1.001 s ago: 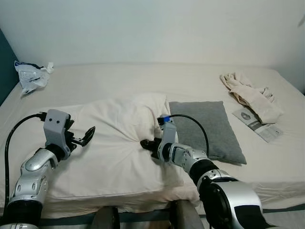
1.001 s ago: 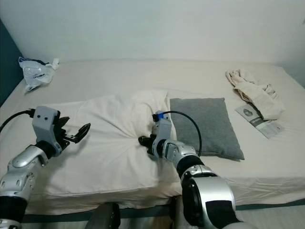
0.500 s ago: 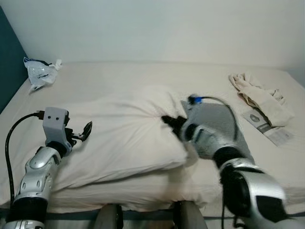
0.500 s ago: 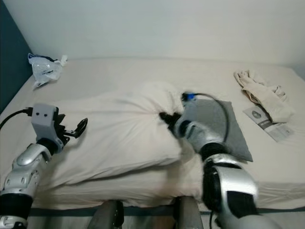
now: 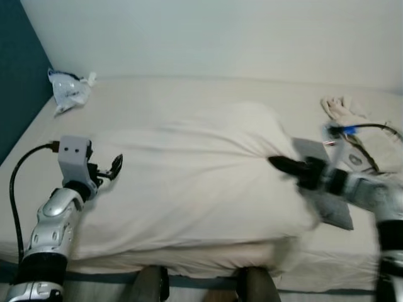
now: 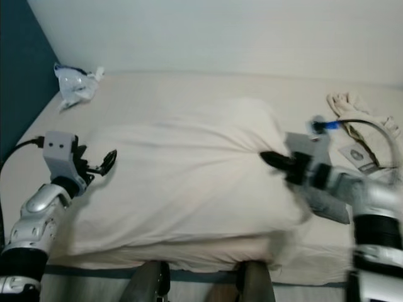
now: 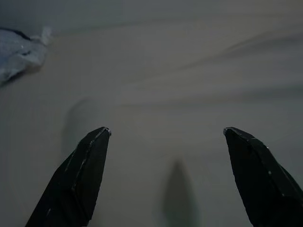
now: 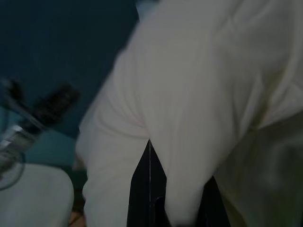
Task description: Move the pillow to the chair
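A large cream pillow [image 5: 195,170] lies across the bed, its right end bunched and stretched. My right gripper [image 5: 278,165] is shut on that bunched fabric, and the pillow cloth [image 8: 199,109] wraps over its black fingers in the right wrist view. My left gripper [image 5: 114,168] stands open at the pillow's left edge, holding nothing. Its two black fingertips [image 7: 97,142] point over pale fabric in the left wrist view. The picture is blurred by motion.
A grey cushion [image 5: 330,204] lies behind my right arm. Beige clothing [image 5: 343,108] and a leaflet [image 6: 356,153] lie at the bed's right. A white plastic bag [image 5: 68,90] sits at the far left corner by a teal wall [image 5: 19,82].
The right gripper has dragged the pillow's gathered end to the right and lifted it, stretching the pillow. The camera has turned. The left gripper has stayed open at the left edge.
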Motion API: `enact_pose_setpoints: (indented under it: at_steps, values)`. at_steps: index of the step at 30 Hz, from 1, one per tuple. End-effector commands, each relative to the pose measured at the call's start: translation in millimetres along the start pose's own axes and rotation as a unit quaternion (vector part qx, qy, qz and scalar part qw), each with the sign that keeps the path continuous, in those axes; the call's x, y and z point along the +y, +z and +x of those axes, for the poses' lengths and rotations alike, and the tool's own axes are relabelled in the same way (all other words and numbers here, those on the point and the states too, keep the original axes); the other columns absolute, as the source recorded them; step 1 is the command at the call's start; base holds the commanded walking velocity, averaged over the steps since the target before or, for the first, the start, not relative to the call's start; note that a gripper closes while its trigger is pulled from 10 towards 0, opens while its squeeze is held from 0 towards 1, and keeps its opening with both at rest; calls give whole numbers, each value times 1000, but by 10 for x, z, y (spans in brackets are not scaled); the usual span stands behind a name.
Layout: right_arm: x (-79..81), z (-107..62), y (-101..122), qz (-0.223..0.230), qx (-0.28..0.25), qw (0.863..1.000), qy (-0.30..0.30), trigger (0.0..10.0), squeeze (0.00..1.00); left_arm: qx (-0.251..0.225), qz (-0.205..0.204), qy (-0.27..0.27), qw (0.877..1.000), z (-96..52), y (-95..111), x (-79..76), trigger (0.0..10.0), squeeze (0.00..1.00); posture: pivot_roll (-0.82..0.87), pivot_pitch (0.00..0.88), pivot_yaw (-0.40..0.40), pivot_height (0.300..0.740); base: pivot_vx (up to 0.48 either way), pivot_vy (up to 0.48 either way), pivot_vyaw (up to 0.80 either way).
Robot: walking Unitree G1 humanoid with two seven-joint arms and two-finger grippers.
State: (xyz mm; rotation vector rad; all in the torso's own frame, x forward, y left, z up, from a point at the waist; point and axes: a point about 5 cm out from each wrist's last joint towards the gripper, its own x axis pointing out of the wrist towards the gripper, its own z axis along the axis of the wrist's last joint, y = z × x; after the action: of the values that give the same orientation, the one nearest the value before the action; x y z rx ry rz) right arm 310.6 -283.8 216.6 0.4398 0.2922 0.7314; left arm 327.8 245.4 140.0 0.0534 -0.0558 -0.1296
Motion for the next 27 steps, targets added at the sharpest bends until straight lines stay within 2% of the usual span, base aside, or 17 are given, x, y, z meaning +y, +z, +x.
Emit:
enact_pose_setpoints:
  at_steps: [1, 5, 8, 10, 12, 15, 16, 17, 18, 19, 20, 21, 22, 24, 25, 26, 27]
  values:
    - [35, -265, 260, -26, -56, 998, 2, 0, 0, 28, -6, -3, 1000, -35, -113, 0, 10000, 0, -13, 141, -27, 611, 0, 0, 0]
    - [-194, -633, 461, -57, -80, 989, -106, 0, 0, 40, -9, -10, 999, 5, -146, -41, 10000, 0, -29, 138, -18, 611, 0, 0, 0]
    - [-304, -746, 460, -83, -82, 977, -180, 0, 0, 46, -6, -18, 999, 29, -171, -85, 10000, 0, -33, 138, -19, 611, 0, 0, 0]
    - [-331, -772, 429, -89, -80, 972, -203, 0, 0, 49, -3, -23, 999, 37, -180, -108, 10000, 0, -36, 137, -18, 611, 0, 0, 0]
    - [-419, -731, 238, -89, -51, 967, -232, 0, 0, 59, -7, -36, 998, 45, -216, -170, 10000, 0, -36, 137, -23, 611, 0, 0, 0]
    - [-587, -574, -237, -68, 22, 964, -256, 0, 0, 79, -13, -57, 995, 27, -297, -263, 10000, 0, -35, 137, -22, 611, 0, 0, 0]
    - [-617, -549, -317, -66, 34, 963, -261, 0, 0, 83, -12, -61, 995, 22, -311, -276, 10000, 0, -35, 137, -22, 611, 0, 0, 0]
    - [-681, -497, -481, -60, 55, 957, -280, 0, 0, 90, -20, -65, 994, 11, -337, -296, 10000, 0, -27, 141, -23, 611, 0, 0, 0]
    - [-681, -497, -481, -60, 55, 957, -280, 0, 0, 90, -20, -65, 994, 11, -337, -296, 10000, 0, -27, 141, -23, 611, 0, 0, 0]
    - [-772, -433, -701, -64, 85, 944, -313, 0, 0, 99, -27, -74, 992, -6, -372, -322, 10000, 0, -20, 143, -24, 611, 0, 0, 0]
    - [-812, -406, -801, -71, 95, 936, -331, 0, 0, 112, -29, -81, 990, -27, -405, -321, 10000, 0, -15, 144, -27, 611, 0, 0, 0]
    - [-812, -406, -801, -71, 95, 936, -331, 0, 0, 112, -29, -81, 990, -27, -405, -321, 10000, 0, -15, 144, -27, 611, 0, 0, 0]
    - [-849, -386, -874, -67, 91, 929, -352, 0, 0, 135, -37, -84, 986, -67, -464, -284, 10000, 0, -8, 146, -34, 611, 0, 0, 0]
    - [-863, -385, -873, -55, 77, 927, -362, 0, 0, 162, -56, -76, 982, -103, -529, -218, 10000, 0, -5, 146, -37, 611, 0, 0, 0]
    - [-867, -389, -857, -52, 70, 926, -367, 0, 0, 183, -70, -70, 978, -130, -578, -170, 10000, 59, -3, 148, -39, 611, 0, 0, 0]
    - [-867, -389, -832, -50, 64, 927, -367, 0, 0, 201, -76, -64, 975, -164, -624, -107, 10000, 306, -6, 150, -39, 611, 0, 0, 0]
    - [-867, -388, -808, -48, 56, 927, -368, 0, 0, 217, -86, -52, 971, -195, -664, -41, 10000, 780, -7, 152, -39, 611, 0, 0, 0]
